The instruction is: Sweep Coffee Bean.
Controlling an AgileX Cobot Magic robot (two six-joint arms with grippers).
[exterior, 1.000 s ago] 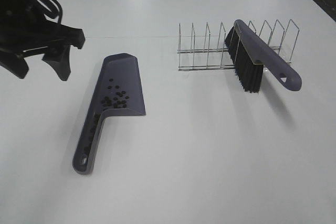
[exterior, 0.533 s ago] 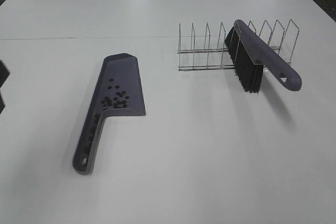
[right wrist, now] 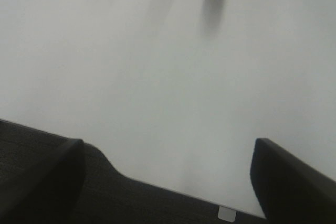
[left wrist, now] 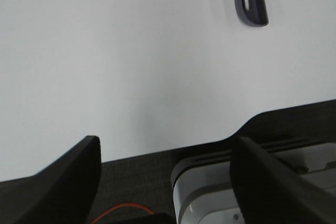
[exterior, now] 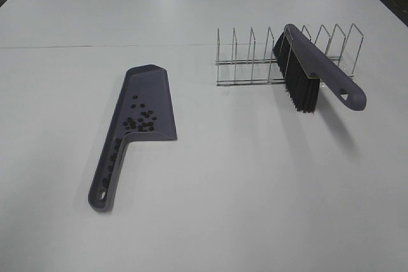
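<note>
Since a second ago our left arm has left the high view entirely, and both grippers now sit back at the near table edge, well apart from everything. We see the white table (exterior: 255, 208), then the wire rack (exterior: 255, 55) with the purple brush (exterior: 319, 68) leaning in it, bristles down. On the left side lies the purple dustpan (exterior: 143, 103), and the coffee beans (exterior: 141, 121) rest inside it, some down its handle channel. Our left gripper (left wrist: 163, 182) stands parted and empty, the dustpan's handle tip far ahead; our right gripper (right wrist: 168, 182) gapes wide, holding nothing.
</note>
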